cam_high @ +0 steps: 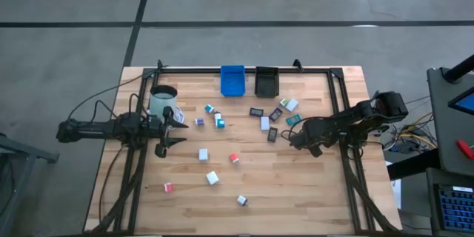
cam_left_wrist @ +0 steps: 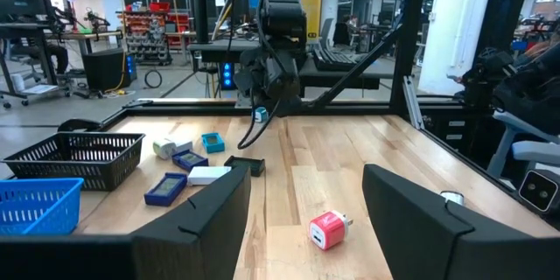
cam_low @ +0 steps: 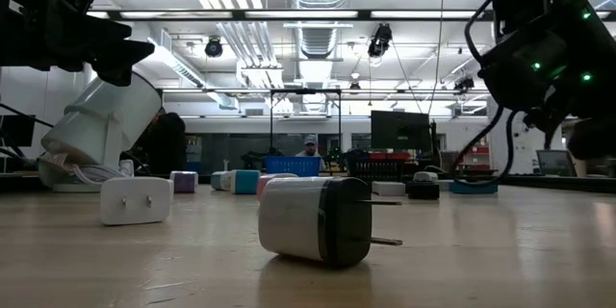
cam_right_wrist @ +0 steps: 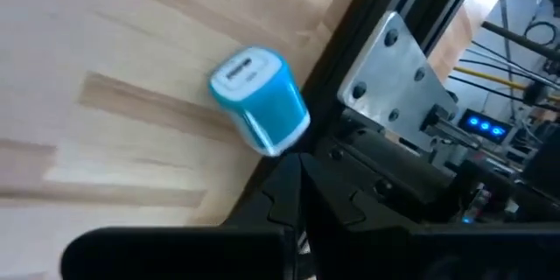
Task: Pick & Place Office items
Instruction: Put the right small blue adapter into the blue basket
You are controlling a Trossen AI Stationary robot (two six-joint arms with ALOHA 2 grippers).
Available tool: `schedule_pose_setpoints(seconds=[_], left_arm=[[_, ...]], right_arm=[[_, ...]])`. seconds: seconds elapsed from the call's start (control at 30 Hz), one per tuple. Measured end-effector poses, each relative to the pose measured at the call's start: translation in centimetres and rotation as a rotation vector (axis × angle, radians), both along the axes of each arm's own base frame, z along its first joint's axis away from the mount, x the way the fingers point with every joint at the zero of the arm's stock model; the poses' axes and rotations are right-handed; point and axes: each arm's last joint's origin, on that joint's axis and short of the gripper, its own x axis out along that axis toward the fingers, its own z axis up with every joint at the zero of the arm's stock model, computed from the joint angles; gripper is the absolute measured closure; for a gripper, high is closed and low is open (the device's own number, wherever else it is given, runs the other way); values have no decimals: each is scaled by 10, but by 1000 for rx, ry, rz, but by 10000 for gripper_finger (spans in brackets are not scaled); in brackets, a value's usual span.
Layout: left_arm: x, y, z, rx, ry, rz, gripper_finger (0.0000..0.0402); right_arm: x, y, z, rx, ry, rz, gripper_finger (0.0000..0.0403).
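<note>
Small charger-like blocks and flat rectangles lie scattered over the wooden table [cam_high: 296, 185]. My left gripper [cam_high: 175, 130] is open near the table's left side, beside a white mug [cam_high: 163, 102]. In its wrist view a red block [cam_left_wrist: 328, 230] lies on the wood ahead, between the open fingers. My right gripper [cam_high: 295, 140] is right of the table's middle, shut on a blue-white block [cam_right_wrist: 258, 101]. A white block with a dark end [cam_low: 318, 219] lies on its side close to the low camera, and a white plug piece [cam_low: 135, 199] stands behind it. My right gripper has the blue-white block at the free ends of its shut fingers [cam_right_wrist: 280, 184]. They meet the block at its near lower corner [cam_right_wrist: 278, 144]. The fingertips hide the place of contact, so the kind of hold does not show. The block sits tilted just beyond the tips.
A blue bin [cam_high: 232, 80] and a black basket [cam_high: 266, 81] stand at the far edge. Flat teal, black and purple rectangles [cam_high: 275, 114] cluster near the bins. A black metal frame [cam_high: 342, 111] runs round the table. Red [cam_high: 168, 187] and white [cam_high: 212, 178] blocks lie toward the near edge.
</note>
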Motion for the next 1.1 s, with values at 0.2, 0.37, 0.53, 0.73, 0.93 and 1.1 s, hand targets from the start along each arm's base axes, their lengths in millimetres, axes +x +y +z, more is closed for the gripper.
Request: schedule_pose_setpoints(seconds=[0.2, 0.37, 0.53, 0.73, 0.93, 1.1], left_arm=[[0, 0, 0, 0, 0, 0, 174], [0, 0, 0, 0, 0, -1, 174], [0, 0, 0, 0, 0, 0, 174], [0, 0, 0, 0, 0, 0, 174], [0, 0, 0, 0, 0, 0, 174], [0, 0, 0, 0, 1, -1, 174]], right_arm=[[2, -2, -3, -33, -19, 14, 395], [2, -2, -7, -34, 8, 17, 395], [4, -1, -13, -34, 30, 21, 395], [6, -1, -17, -28, 52, 29, 395], [14, 0, -19, 4, -25, 45, 394], [32, 3, -29, 98, -223, 139, 394]])
